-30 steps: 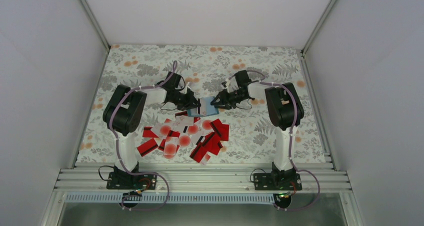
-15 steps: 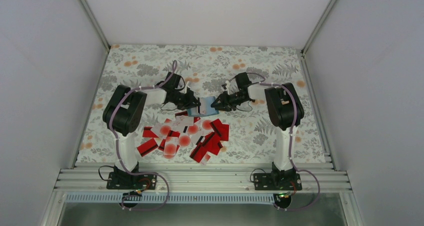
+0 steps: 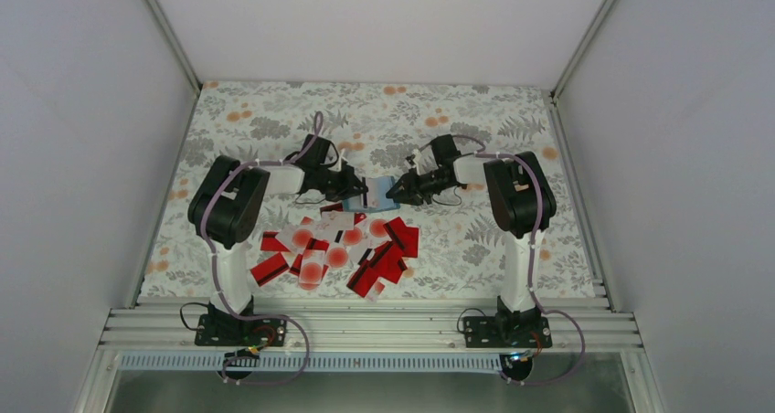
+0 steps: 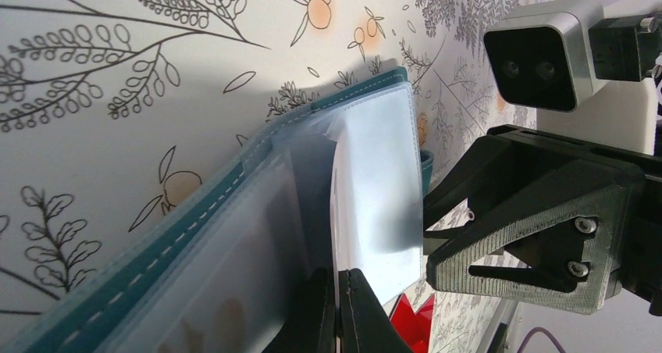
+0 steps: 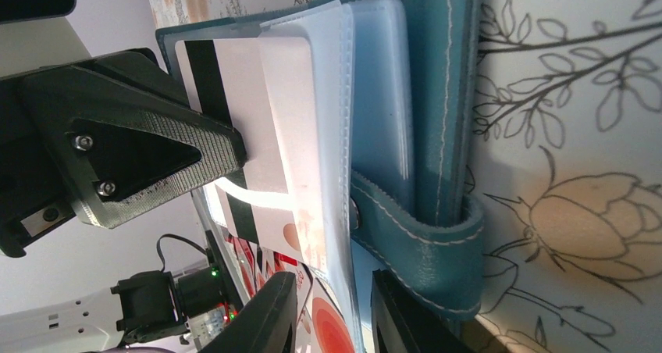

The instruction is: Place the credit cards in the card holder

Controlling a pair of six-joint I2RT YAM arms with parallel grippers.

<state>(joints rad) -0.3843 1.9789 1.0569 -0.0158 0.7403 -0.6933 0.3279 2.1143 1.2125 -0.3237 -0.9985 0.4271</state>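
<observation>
Found left claw (image 4: pixel 337 306) clamped on credit card (image 5: pixel 234 95), seemingly part-entered in sleeve (image 5: pixel 328 95) of open card holder (image 5: pixel 437 95) on worktop (image 3: pixel 274 121). Found right claw (image 5: pixel 332 314) narrow about sleeve edge, grip unconfirmed. Advise steadying sleeve, sliding card straight, avoiding skew.

The left gripper (image 4: pixel 337 310) and right gripper (image 5: pixel 332 322) are matt black plastic, finely ribbed, with bright metal screws. Between them, the card holder (image 5: pixel 445 134) looks like matt teal leather with pale stitching. Its sleeves (image 4: pixel 375 173) are clear, glossy plastic. Beneath lies the worktop (image 4: pixel 117 134), covered in matt floral print.
</observation>
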